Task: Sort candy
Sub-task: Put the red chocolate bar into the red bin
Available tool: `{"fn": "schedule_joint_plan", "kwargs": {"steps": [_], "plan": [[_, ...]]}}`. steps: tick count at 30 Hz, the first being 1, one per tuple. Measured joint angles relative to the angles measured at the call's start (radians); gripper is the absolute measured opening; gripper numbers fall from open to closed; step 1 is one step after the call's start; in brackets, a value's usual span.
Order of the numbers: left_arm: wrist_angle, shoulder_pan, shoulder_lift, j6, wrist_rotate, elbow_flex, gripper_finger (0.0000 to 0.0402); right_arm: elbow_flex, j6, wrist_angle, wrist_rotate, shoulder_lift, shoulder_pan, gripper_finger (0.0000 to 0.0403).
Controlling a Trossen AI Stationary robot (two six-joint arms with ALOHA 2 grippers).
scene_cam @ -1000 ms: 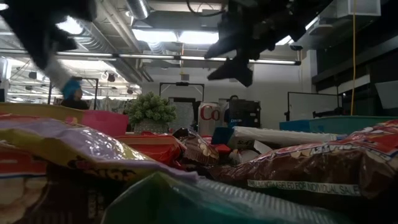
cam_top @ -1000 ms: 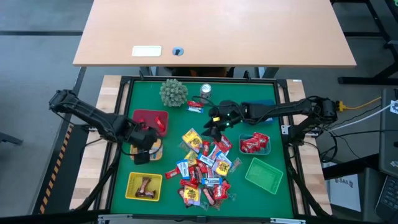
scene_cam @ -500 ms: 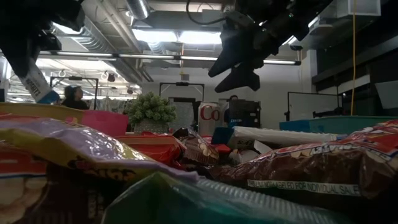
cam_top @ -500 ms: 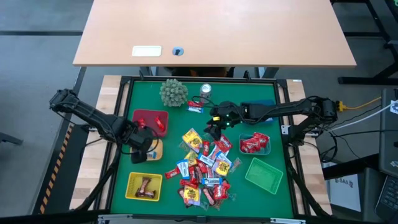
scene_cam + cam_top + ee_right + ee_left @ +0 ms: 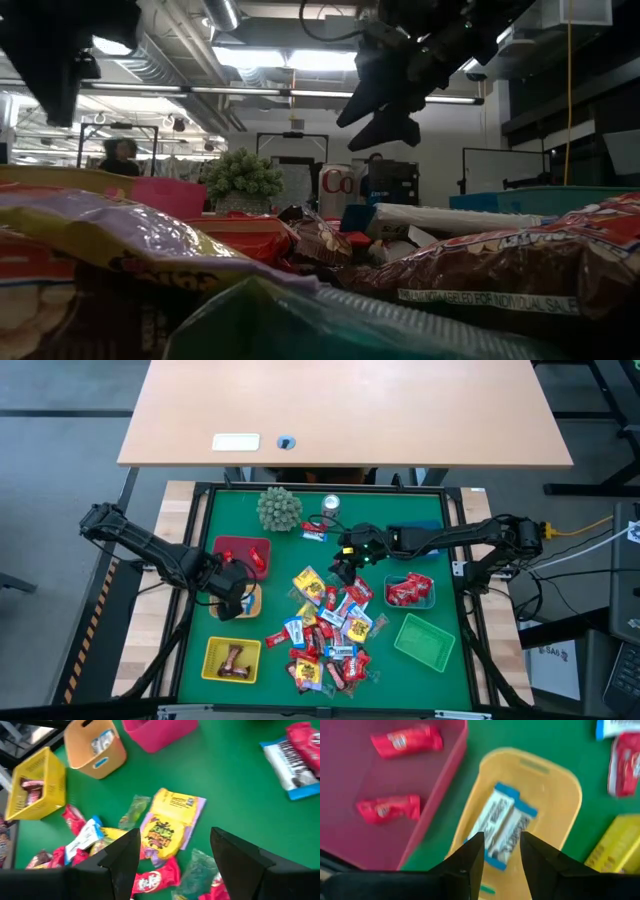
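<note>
The candy (image 5: 330, 625) lies in a loose pile at the middle of the green mat, in red, yellow, blue-white and brown wrappers. My left gripper (image 5: 500, 855) hangs open just above the orange basket (image 5: 570, 785), pointing down. Blue-white candy (image 5: 502, 822) lies on the basket's floor right under its fingertips. In the high view my left gripper (image 5: 232, 600) covers part of that basket. My right gripper (image 5: 172, 865) stands open above the pile's far edge, slanting down, with nothing between its fingers. In the high view my right gripper (image 5: 345, 565) is beside a yellow sweet (image 5: 170, 822).
Around the pile stand a red basket (image 5: 240, 553) with red sweets, a yellow basket (image 5: 232, 660) with brown ones, a blue basket (image 5: 410, 590) with red ones and a green basket (image 5: 424, 640). A spiky green ball (image 5: 279, 508) and a can (image 5: 331, 506) stand at the far edge.
My left gripper has opened and rolled at the wrist above the orange basket. The blue-white sweet that hung from its fingers has dropped away. My right gripper has turned a little above the pile while shifting a few centimetres and coming slightly lower.
</note>
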Motion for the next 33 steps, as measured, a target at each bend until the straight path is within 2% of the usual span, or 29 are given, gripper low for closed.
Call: {"fn": "schedule_joint_plan", "kwargs": {"steps": [11, 15, 22, 29, 33], "plan": [[0.191, 0.0, 0.0, 0.003, -0.261, 0.0, 0.0115, 0.0, -0.001, -0.092, 0.193, 0.0, 0.0, 0.0238], [0.247, 0.0, 0.0, 0.003, -0.321, 0.0, 0.0115, 0.0, -0.001, -0.104, 0.235, 0.023, 0.0, 0.0238], [0.275, 0.0, 0.0, 0.003, -0.333, 0.0, 0.0115, 0.0, 0.004, -0.1, 0.235, 0.106, 0.001, 0.0238], [0.275, 0.0, 0.0, 0.003, -0.333, 0.0, 0.0115, 0.0, 0.014, -0.104, 0.121, 0.173, 0.001, 0.0238], [0.276, 0.0, 0.0, 0.003, -0.333, 0.0, 0.0115, 0.0, 0.014, -0.119, 0.125, 0.18, 0.012, 0.0238]]}}
